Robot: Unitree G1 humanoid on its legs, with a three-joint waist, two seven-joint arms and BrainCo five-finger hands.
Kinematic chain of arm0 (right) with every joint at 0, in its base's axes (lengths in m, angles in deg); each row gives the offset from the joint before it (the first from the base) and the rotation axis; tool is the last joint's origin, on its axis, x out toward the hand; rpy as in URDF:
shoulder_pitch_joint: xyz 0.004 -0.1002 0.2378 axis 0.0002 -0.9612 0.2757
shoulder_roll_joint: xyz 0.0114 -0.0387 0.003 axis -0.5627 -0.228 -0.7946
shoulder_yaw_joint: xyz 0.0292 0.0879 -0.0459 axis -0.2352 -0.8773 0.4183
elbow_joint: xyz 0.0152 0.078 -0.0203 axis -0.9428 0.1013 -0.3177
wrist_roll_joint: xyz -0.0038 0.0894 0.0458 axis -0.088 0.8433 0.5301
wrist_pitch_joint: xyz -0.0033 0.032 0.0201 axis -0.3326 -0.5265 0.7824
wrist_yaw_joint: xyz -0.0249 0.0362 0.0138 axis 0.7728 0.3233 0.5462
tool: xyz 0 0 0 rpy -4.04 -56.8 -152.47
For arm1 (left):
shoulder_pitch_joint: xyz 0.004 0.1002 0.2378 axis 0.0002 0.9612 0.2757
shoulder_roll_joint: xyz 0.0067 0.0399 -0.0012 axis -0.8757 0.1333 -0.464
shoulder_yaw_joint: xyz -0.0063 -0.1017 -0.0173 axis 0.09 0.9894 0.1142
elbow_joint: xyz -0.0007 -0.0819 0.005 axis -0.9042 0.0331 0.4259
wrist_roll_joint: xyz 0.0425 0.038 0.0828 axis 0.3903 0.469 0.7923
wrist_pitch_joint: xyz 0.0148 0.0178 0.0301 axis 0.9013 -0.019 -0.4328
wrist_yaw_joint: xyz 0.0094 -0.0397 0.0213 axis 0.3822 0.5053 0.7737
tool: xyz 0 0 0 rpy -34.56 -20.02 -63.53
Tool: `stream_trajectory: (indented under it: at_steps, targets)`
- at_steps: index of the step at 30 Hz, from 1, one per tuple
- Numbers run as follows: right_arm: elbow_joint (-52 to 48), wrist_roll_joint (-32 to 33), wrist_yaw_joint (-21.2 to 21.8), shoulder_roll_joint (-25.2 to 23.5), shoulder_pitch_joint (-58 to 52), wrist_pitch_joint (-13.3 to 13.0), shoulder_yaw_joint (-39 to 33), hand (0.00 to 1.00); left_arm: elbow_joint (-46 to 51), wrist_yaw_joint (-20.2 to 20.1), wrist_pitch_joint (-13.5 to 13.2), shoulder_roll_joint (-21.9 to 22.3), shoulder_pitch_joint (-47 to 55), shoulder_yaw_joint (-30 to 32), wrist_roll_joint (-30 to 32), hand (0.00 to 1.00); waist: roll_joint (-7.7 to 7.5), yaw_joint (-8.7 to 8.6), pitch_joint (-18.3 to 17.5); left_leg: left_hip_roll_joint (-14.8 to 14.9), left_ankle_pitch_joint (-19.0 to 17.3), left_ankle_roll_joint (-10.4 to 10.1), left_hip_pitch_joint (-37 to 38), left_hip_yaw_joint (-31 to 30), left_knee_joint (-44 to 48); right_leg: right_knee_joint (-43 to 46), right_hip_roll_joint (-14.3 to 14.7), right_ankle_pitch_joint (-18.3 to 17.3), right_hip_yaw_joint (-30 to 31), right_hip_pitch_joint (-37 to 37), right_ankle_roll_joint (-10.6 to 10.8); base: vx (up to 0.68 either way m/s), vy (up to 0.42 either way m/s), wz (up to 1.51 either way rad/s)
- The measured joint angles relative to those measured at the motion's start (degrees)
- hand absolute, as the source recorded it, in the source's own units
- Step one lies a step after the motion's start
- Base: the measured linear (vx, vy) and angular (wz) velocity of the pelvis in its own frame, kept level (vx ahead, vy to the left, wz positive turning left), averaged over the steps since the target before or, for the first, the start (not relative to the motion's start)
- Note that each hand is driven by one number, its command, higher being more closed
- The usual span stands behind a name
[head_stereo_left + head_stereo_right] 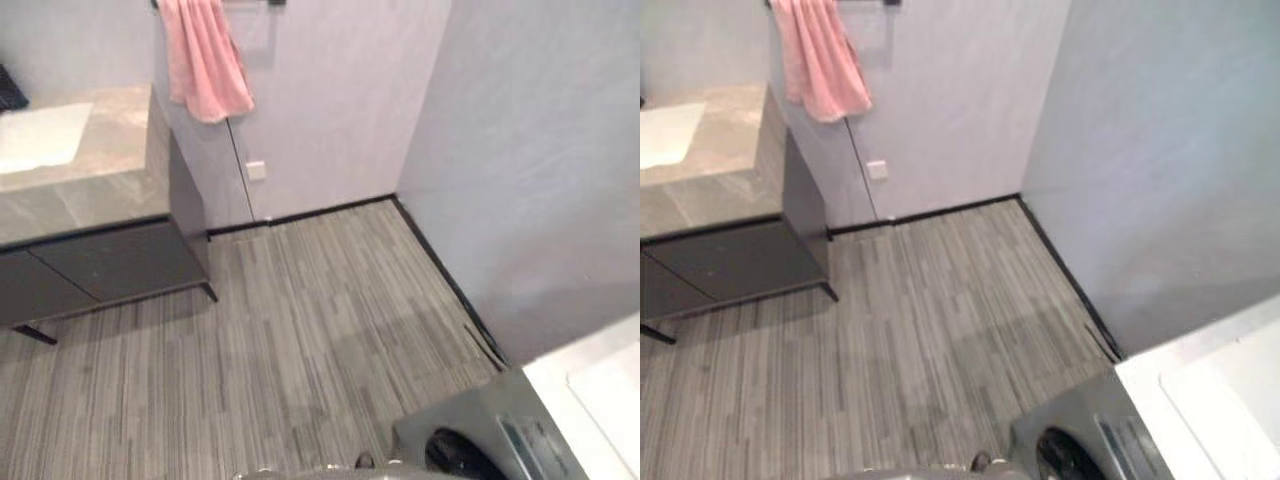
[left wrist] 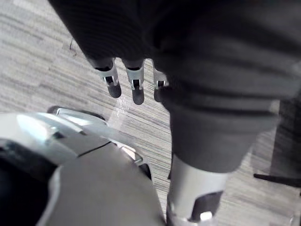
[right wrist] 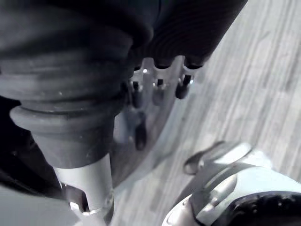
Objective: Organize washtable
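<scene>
Both hands hang low over the striped floor [image 1: 320, 330]. The left hand [image 2: 136, 85] and the right hand [image 3: 158, 89] each have their fingers loose and apart, gripping nothing, which suits a robot that has no work within reach yet. Nearest on the right stands a washing machine [image 1: 470, 425] with a grey front and pale top; I judge it to be outside the job. Across the open floor on the left is the washtable [image 1: 100, 185], a stone-look counter on a dark cabinet [image 1: 110, 262] raised on slim legs, with a white basin [image 1: 40, 135] sunk into its top. The part of the counter that shows looks bare, apart from a dark item [image 1: 8, 90] at the edge, too cut off to name. Beyond the counter's end a pink towel [image 1: 205, 60] is draped over a rail [image 1: 250, 3] on the wall, close to the basin, probably for drying hands. The task seems barely begun: the robot would first need to turn toward the counter and close the gap.
</scene>
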Motion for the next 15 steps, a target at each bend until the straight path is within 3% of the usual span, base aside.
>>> stream_trajectory:
  at_steps: [1, 2, 5, 6, 8, 9, 10, 11, 12, 13, 14, 15]
  targets:
    - [0.54, -0.27, -0.12, 0.26, 0.19, -0.04, 0.25, 0.0, 0.0, 0.18, -0.33, -0.48, -0.07, -1.98, -0.75, 0.0, 0.01, 0.39, 0.32, -0.21, -1.94, -0.53, -0.49, 1.37, 1.76, -0.58, -0.9, -0.11, 0.48, 1.66, 0.05, 0.25, 0.057, -0.04]
    - [1.41, -2.52, -0.48, 0.47, 0.26, -1.28, 2.06, 0.0, 0.2, 0.4, -0.72, -1.79, -0.37, -6.28, -1.78, 0.0, -0.65, 0.85, 0.94, -2.58, -4.02, -1.38, -1.83, 2.96, 0.9, -0.44, -3.73, -1.75, 1.52, 4.37, 0.91, 0.23, 0.091, 0.01]
    - [1.98, -4.19, -0.73, 1.93, 0.69, -1.95, 5.3, 0.0, 0.51, 1.13, -1.76, -2.46, -0.38, -11.19, -3.1, 0.0, -0.2, 0.65, 1.21, -7.86, -3.63, -1.74, -5.67, 2.13, -10.33, 1.26, -7.06, -6.42, 1.95, 6.08, 3.98, 0.12, 0.153, 0.11]
    - [1.95, -4.2, -0.63, 2.75, 0.74, -1.98, 6.35, 0.0, 0.63, 1.07, -2.1, -2.23, -0.47, -12.71, -4.44, 0.0, 0.84, 1.04, 1.23, -10.03, -2.82, -2.53, -6.79, 0.16, -19.05, 1.73, -6.98, -7.26, 2.95, 6.06, 4.79, 0.14, 0.254, -0.16]
    - [1.89, -4.29, -0.69, 3.58, 1.15, -2.12, 7.99, 0.0, 0.51, 0.99, -2.48, -1.83, -0.33, -13.13, -6.5, 0.0, 2.59, 2.59, 1.47, -11.49, 1.62, -3.49, -8.0, -4.32, -23.09, 0.73, -6.44, -7.97, 6.83, 5.98, 5.79, 0.2, 0.266, -0.72]
    - [1.89, -4.35, -0.69, 3.59, 1.2, -2.15, 8.29, 0.0, 0.49, 0.96, -2.54, -1.99, -0.33, -13.27, -6.78, 0.0, 2.84, 2.63, 0.86, -12.0, 1.62, -3.48, -8.48, -5.04, -22.67, 0.01, -5.98, -8.27, 8.12, 5.91, 5.34, 0.31, 0.217, -0.76]
    - [1.94, -5.06, -0.86, 3.81, 2.01, -2.19, 9.31, 0.0, 0.43, 0.68, -3.06, -2.94, -0.44, -14.24, -6.81, 0.0, 1.89, 2.22, 0.63, -12.43, 1.49, -3.24, -10.44, -5.38, -20.49, 2.98, -5.73, -8.47, 10.17, 4.49, 5.38, 0.38, 0.183, -0.4]
    - [2.45, -6.07, -0.99, 2.77, 2.03, -2.13, 9.28, 0.0, 0.38, 0.67, -3.06, -3.59, -0.55, -14.37, -6.96, 0.0, 0.65, 2.36, 0.49, -13.68, 1.18, -2.68, -11.45, -5.32, -19.11, 2.45, -6.65, -9.47, 10.34, 4.51, 5.42, 0.36, 0.145, -0.31]
    - [3.09, -6.35, -1.23, 2.73, 2.16, -2.14, 9.0, 0.0, 0.32, 0.73, -3.04, -3.65, -0.98, -14.21, -7.0, 0.0, 0.48, 2.51, 0.48, -14.14, 0.53, -1.53, -11.71, -5.24, -18.2, 1.78, -7.17, -9.35, 10.63, 4.6, 5.85, 0.3, 0.135, -0.24]
    - [3.7, -6.78, -1.24, 2.95, 2.31, -1.92, 8.37, 0.0, -0.44, 0.82, -2.82, -3.62, -1.35, -14.02, -6.81, 0.0, -0.03, 2.39, -0.04, -15.23, 0.46, 0.73, -10.87, -5.06, -18.11, 1.73, -8.22, -7.59, 10.96, 4.89, 7.71, 0.29, 0.184, -0.16]
    - [3.75, -7.68, -1.23, 2.82, 2.19, -1.87, 7.3, 0.0, -1.28, 0.83, -2.75, -3.59, -1.27, -13.88, -6.64, 0.0, 0.13, 2.44, -0.49, -16.53, 0.85, 3.21, -9.42, -4.91, -19.39, 2.51, -9.13, -7.39, 11.15, 5.18, 7.7, 0.28, 0.195, -0.11]
    - [3.85, -8.22, -1.23, 2.77, 2.14, -1.82, 7.11, 0.0, -1.86, 0.83, -2.75, -3.6, -1.27, -13.76, -6.49, 0.0, 0.09, 2.41, -0.72, -17.28, 1.34, 4.24, -8.25, -4.65, -20.32, 3.14, -9.76, -7.39, 11.26, 5.24, 7.7, 0.29, 0.178, -0.15]
